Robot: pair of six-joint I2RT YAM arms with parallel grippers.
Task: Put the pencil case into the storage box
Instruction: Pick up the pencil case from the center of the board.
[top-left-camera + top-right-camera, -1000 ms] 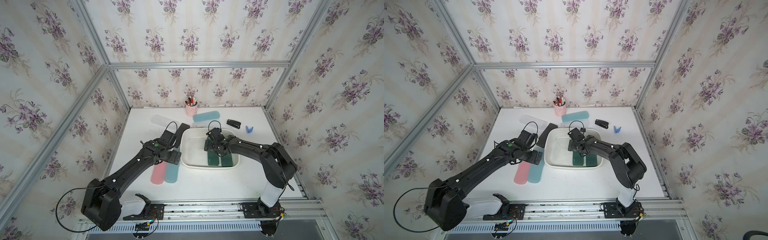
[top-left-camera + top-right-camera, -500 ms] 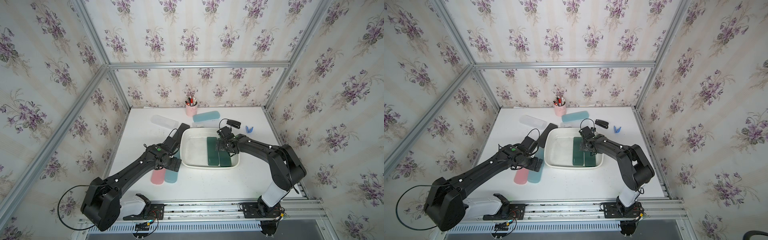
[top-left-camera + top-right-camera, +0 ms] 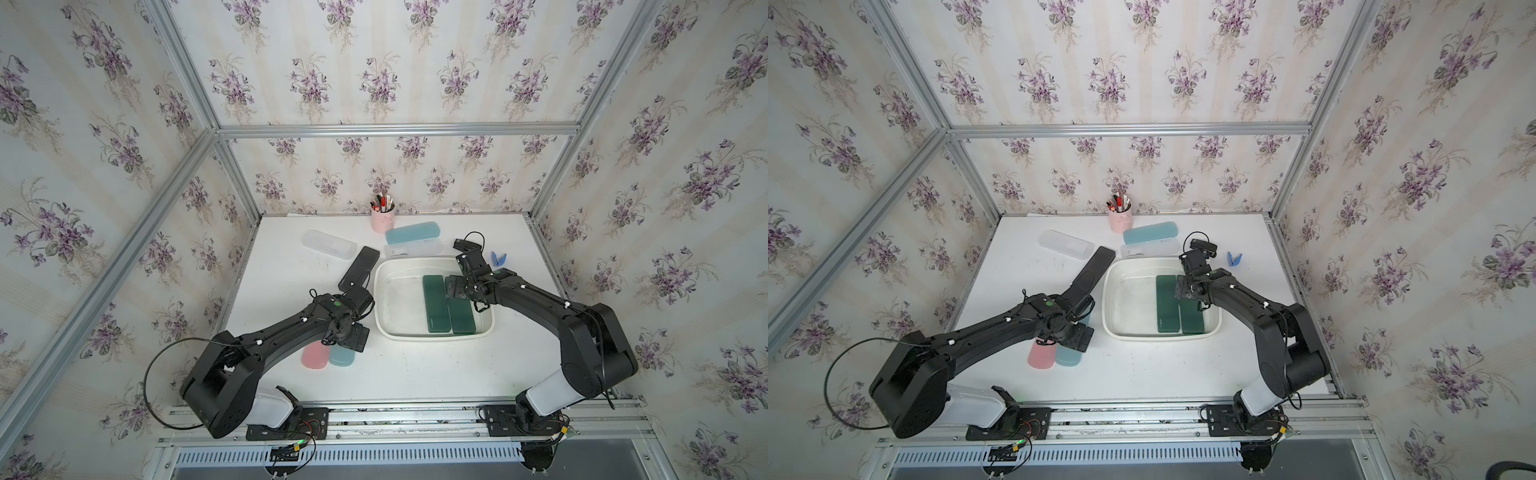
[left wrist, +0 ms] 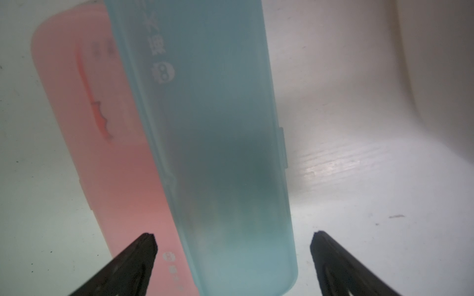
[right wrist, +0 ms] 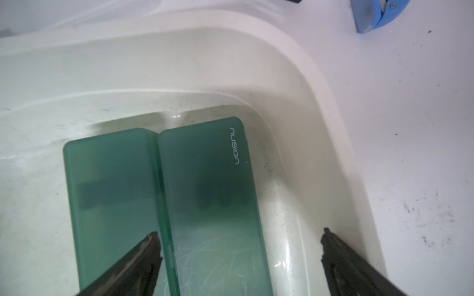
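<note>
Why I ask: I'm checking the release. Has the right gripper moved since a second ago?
Yes. The right gripper, open, has shifted across the storage box, away from its middle toward its right wall, now over the right-hand green case.

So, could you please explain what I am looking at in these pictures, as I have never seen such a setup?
You see two black robot arms, the left arm and the right arm, mounted at the front of a white table. Two pictures look down from overhead; the other two come from a camera on each wrist. In the white storage box lie two dark green pencil cases. Outside it lie a pink case, a light blue case, a black case, a clear case and a second blue case, plus a pink pen cup and a blue clip. The left fingers stand open either side of the light blue case; the right fingers stand open over a green case. Nothing is held.
</note>
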